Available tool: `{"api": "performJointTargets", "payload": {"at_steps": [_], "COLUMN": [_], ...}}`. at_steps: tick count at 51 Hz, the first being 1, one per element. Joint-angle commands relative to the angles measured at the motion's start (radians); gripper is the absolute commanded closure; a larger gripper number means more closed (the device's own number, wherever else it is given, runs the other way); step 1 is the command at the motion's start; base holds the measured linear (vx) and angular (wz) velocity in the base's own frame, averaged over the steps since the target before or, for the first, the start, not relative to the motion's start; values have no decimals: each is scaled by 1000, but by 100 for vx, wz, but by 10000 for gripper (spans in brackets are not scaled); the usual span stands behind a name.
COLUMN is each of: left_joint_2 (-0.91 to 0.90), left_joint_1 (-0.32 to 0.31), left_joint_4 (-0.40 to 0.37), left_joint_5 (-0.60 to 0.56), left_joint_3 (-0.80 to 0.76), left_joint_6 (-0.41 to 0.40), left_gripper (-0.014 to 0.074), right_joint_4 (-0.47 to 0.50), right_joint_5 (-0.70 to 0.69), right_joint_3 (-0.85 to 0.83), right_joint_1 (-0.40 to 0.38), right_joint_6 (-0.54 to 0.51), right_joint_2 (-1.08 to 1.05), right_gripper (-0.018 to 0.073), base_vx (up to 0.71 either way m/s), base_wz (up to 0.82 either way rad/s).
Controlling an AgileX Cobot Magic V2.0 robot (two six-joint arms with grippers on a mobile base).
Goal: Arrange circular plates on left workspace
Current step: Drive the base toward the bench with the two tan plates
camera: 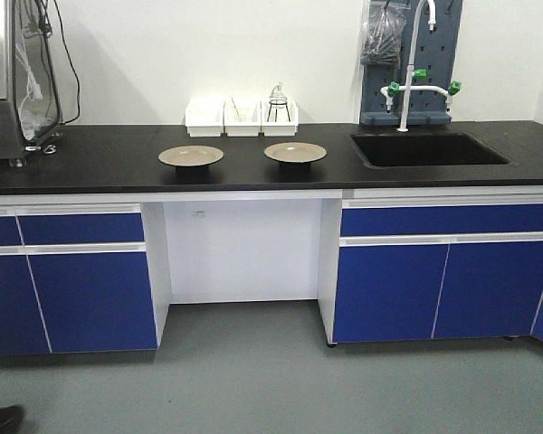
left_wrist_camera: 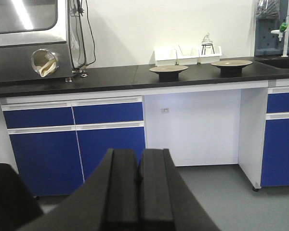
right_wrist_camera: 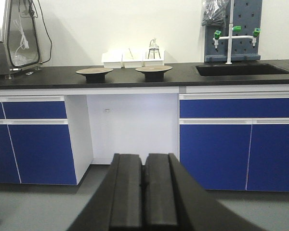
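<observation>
Both tools are hanging well back from the worktop, low and pointing level at the blue cabinets.

Left tool: fingers are pressing flat together, nothing between them. Right tool: same, shut flat and carrying nothing.

The plates are sitting side by side mid-worktop, apart from each other, just in front of the white bins. The left plate is lying above the left edge of the knee gap. The right plate is lying nearer the sink. Each appears to be resting on a dark foot with its rim overhanging.

I'm reading this as the approach, with no plate handled yet.

I'm planning to lift the left arm above the worktop edge first, then spread the tool before closing in. I'm aiming for the near rim of the left plate, where the overhang is giving room for a lower finger. The glaze is looking slick, so I'm wanting a deep bite on the rim and the plate kept level while it's travelling left.

I'm keeping the right arm tucked low meanwhile, away from the sink.
</observation>
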Motion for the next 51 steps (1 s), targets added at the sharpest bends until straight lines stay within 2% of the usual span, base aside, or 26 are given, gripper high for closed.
{"api": "performJointTargets", "payload": {"at_steps": [1, 33, 51], "left_joint_2": [-16, -16, -16], "left_joint_1": [-7, -7, -7], "left_joint_4": [-3, -3, -3], "left_joint_5": [-84, -84, -84], "left_joint_3": [20, 20, 20], "left_joint_6": [-10, -10, -10], "left_gripper": [596, 596, 596], "right_joint_4": [-12, -12, -12], "right_joint_5": [-79, -79, -79], "right_joint_3": [21, 21, 21], "right_joint_1": [-4, -4, -5], "right_joint_6": [-10, -10, -10], "right_joint_2": [-12, -12, -12], "right_gripper": [561, 561, 561], "base_vx": [0, 1, 26], "base_wz": [0, 1, -4]}}
